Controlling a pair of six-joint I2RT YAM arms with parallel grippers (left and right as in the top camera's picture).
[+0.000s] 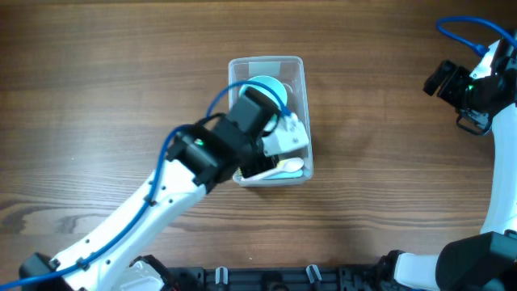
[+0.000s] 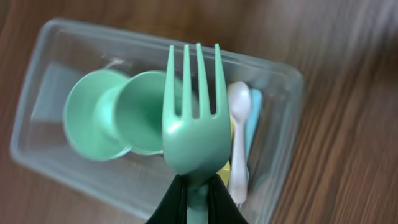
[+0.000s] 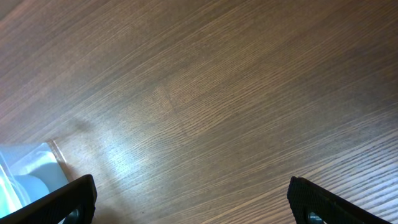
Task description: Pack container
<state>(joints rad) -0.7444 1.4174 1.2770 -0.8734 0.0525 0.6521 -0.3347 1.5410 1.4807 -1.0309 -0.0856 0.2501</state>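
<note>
Worktop (image 1: 97,97): brown wood grain, carrying everything listed here.

Container (image 1: 296,69): clear rectangular tub, standing at mid-worktop and part-filled. The left arm reaches over its near end.

Right end effector (image 3: 199,202): released, fingers wide apart and grasping nothing. It is parked well apart from the tub at the far right.

Left end effector (image 2: 198,193): clenched on the fork's handle and hanging above the tub's open top.

Mint-green cups (image 2: 93,121): lying inside the tub and taking up most of one side.

Fork (image 2: 193,118): mint green, tines pointing away from the fingers, held above the cups and not yet inside.

White spoon (image 2: 239,124): lying crosswise along the tub's short near wall, with a pale blue utensil just beside it.

Handling note: the step in hand appears to be stowing the fork. It is best turned parallel to the spoon, lowered into the strip between the cups and the spoon with the tines clear of the rim, and let go only once low.
</note>
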